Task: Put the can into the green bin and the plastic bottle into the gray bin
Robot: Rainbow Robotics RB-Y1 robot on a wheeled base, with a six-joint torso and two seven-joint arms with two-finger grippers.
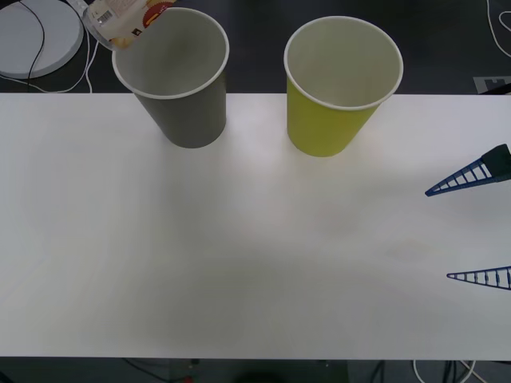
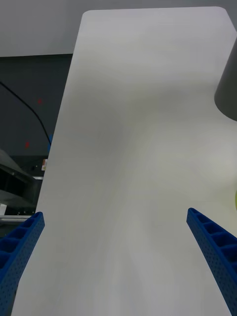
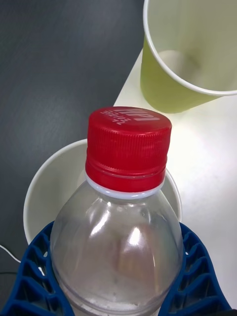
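Note:
My left gripper [image 3: 116,256] is shut on the plastic bottle [image 3: 123,197], which has a red cap and a clear body. It holds the bottle tilted over the far left rim of the gray bin [image 1: 188,112], above the bin's white opening [image 3: 37,197]. In the front view the bottle's label [image 1: 120,20] shows at the top edge. The green bin [image 1: 331,120] stands upright to the right of the gray one, and the left wrist view shows this green bin [image 3: 168,84] beyond the bottle. My right gripper [image 1: 437,234] hangs open at the table's right edge. The can is out of view.
Both bins stand at the far edge of the white table [image 1: 239,263], with dark floor behind. A white round device [image 1: 36,36] with cables lies on the floor at the far left. The gray bin's side [image 2: 228,94] shows far ahead of my right gripper [image 2: 114,213].

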